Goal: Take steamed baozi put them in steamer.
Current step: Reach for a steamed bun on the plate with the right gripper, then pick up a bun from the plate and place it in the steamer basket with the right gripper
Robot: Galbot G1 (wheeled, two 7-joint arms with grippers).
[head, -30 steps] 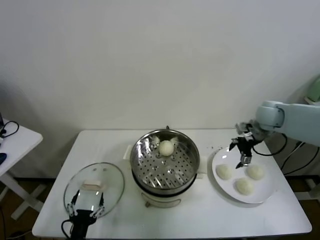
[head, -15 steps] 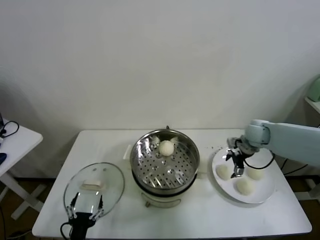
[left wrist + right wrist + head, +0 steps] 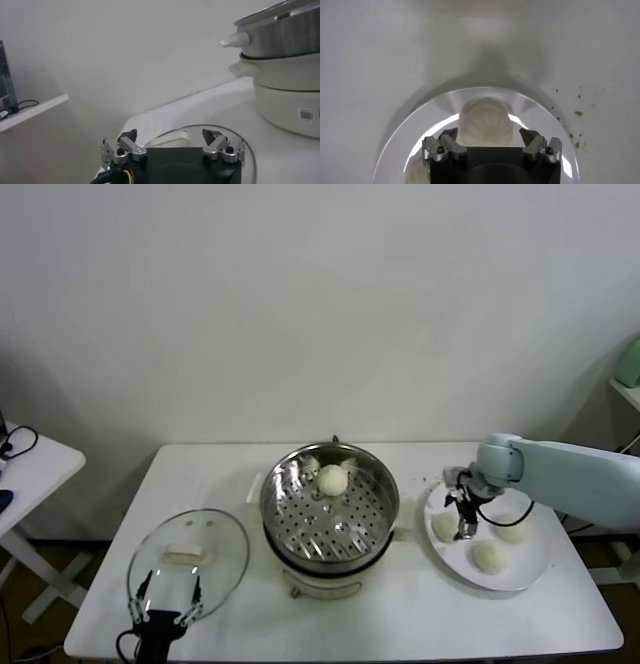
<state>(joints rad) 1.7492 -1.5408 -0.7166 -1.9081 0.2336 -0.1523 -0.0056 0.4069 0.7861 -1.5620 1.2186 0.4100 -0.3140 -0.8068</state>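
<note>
Right gripper: the right gripper (image 3: 463, 522) hung low over the white plate (image 3: 525, 574); its fingers (image 3: 445, 142) stood spread wide, straddling 1 baozi (image 3: 485, 121) below without closing on it; it held nothing
Left gripper: the left gripper (image 3: 163, 614) sat parked near the table's front edge, over the glass lid (image 3: 214, 536); its fingers (image 3: 126, 143) were apart and empty
Baozi: 3 baozi lay on the plate, to the right of the steamer; 1 baozi (image 3: 332, 479) sat inside the steamer, toward its back
Steamer: the steamer (image 3: 370, 518) stood mid-table on its white base (image 3: 287, 107); lid off, lying flat to its left
Table: the white table (image 3: 400, 614) carried the plate, steamer and lid
</note>
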